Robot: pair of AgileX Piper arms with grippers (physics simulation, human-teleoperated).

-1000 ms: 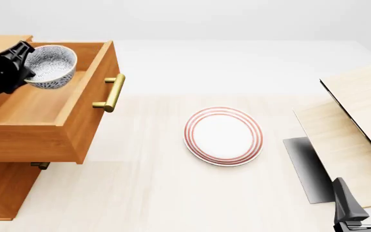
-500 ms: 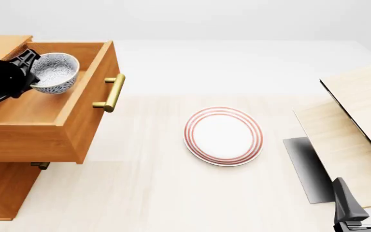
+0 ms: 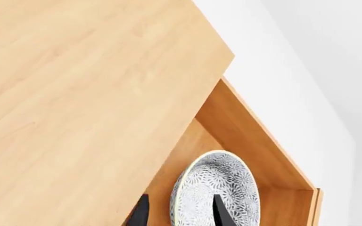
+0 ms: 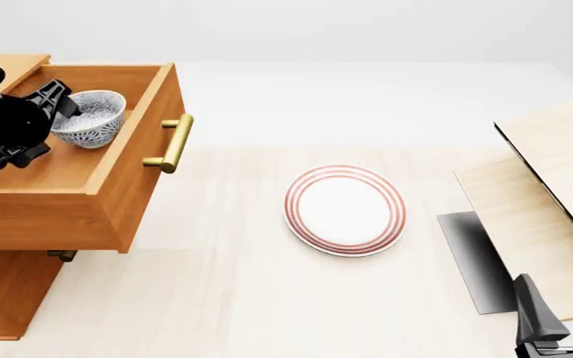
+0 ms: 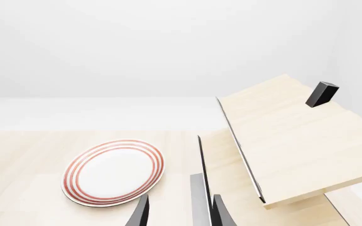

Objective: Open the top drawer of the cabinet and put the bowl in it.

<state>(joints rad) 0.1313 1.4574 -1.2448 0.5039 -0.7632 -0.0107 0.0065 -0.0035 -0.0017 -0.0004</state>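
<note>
Left gripper (image 4: 60,103) pinches the bowl (image 4: 89,118) rim inside the top drawer (image 4: 77,175); probably seated, so release gently toward 12 o'clock.

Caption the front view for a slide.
Left gripper lowers the bowl into the open top drawer.

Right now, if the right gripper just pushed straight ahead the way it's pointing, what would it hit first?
Probably the pale wooden structure: in the right wrist view its thin upright panel edge stands just ahead of the right gripper. The red-ringed plate lies off to the side. Depth is hard to judge from that view.
</note>
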